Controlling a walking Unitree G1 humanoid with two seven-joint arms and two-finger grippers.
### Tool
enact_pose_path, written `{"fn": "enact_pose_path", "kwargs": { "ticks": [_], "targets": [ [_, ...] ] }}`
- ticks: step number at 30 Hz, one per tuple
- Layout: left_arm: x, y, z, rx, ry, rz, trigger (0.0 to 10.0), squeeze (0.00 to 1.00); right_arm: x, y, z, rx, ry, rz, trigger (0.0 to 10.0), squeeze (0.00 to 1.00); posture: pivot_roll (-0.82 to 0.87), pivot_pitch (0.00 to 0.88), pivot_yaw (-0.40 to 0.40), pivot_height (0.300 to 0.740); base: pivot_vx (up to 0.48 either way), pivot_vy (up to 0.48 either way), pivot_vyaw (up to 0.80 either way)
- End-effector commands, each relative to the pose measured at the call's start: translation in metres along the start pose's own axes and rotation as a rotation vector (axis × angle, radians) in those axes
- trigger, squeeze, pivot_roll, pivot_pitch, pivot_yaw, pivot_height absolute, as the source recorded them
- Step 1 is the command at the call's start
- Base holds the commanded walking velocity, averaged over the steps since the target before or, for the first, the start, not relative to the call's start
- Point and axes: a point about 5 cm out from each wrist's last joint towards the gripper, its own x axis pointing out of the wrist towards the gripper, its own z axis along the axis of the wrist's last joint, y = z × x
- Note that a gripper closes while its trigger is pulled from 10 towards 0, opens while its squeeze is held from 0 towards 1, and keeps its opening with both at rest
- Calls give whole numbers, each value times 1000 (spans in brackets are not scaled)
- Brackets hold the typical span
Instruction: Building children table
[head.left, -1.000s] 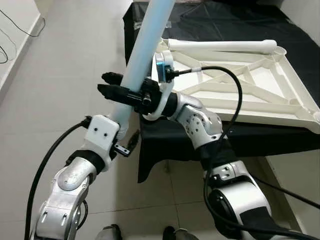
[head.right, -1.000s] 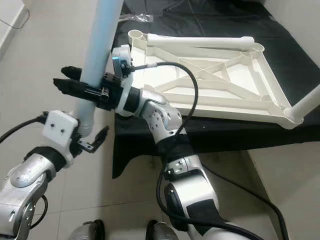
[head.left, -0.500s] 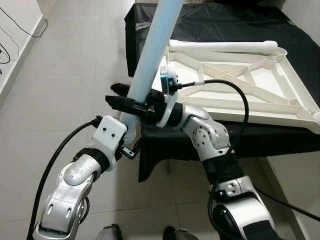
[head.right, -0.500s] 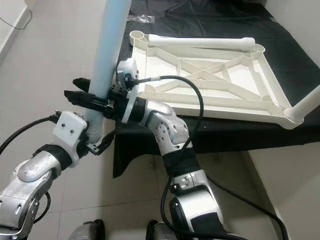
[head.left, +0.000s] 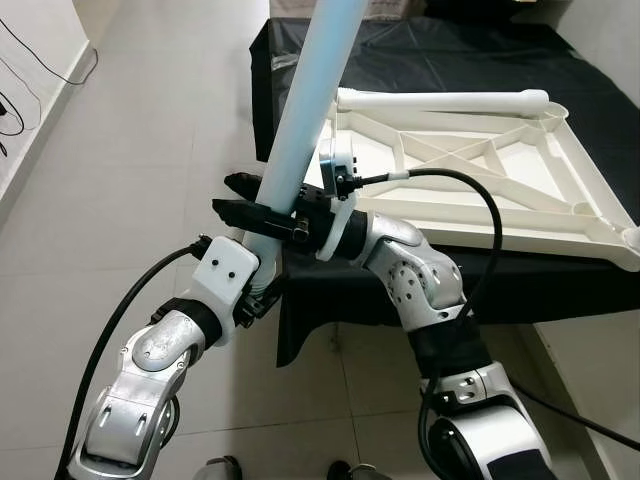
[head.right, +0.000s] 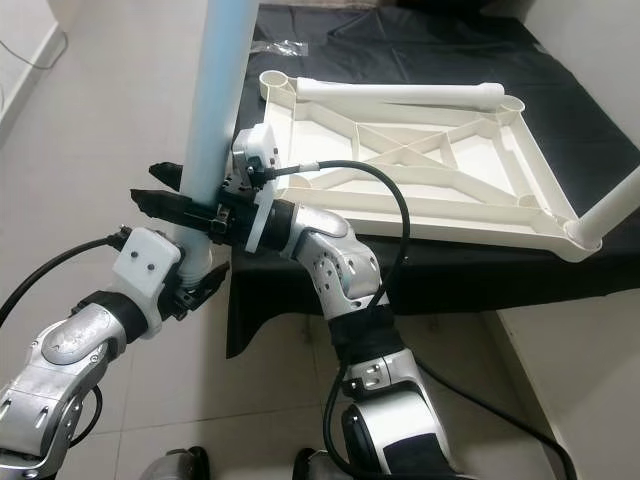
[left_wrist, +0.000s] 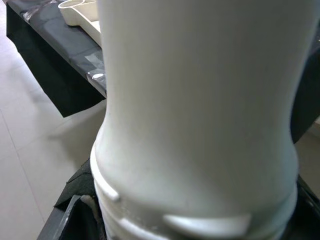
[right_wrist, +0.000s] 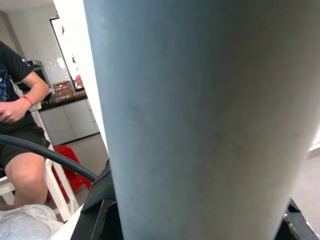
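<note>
Pale-blue table leg (head.left: 305, 120), top cut off, in both tools.

Table frame (head.left: 480, 170) on bed (head.left: 480, 50); leg (head.left: 300, 130) left.

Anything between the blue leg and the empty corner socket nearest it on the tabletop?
The right gripper. Both the left gripper and right gripper hold the blue leg over the floor beside the tabletop. The near-left socket is hidden behind the right gripper.
</note>
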Motion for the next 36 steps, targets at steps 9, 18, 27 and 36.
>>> {"fn": "enact_pose_path", "kwargs": {
  "ticks": [9, 18, 27, 36],
  "targets": [
    [5, -15, -1, -30, 12, -44, 10000, 1000, 25, 15, -23, 68, 74, 78, 10000, 0, 120, 148, -67, 740, 0, 0, 0],
    [8, -14, 0, 25, 10, -54, 10000, 0, 25, 17, -23, 65, 72, 87, 10000, 0, 120, 151, -67, 740, 0, 0, 0],
    [10, -17, 11, 52, -43, -76, 10000, 0, 24, 14, -30, 68, 89, 49, 10000, 0, 120, 160, -68, 740, 0, 0, 0],
    [8, -9, 20, 56, -82, -25, 10000, 0, 20, 7, -34, 77, 105, 9, 10000, 0, 120, 160, -68, 740, 0, 0, 0]
  ]
}}
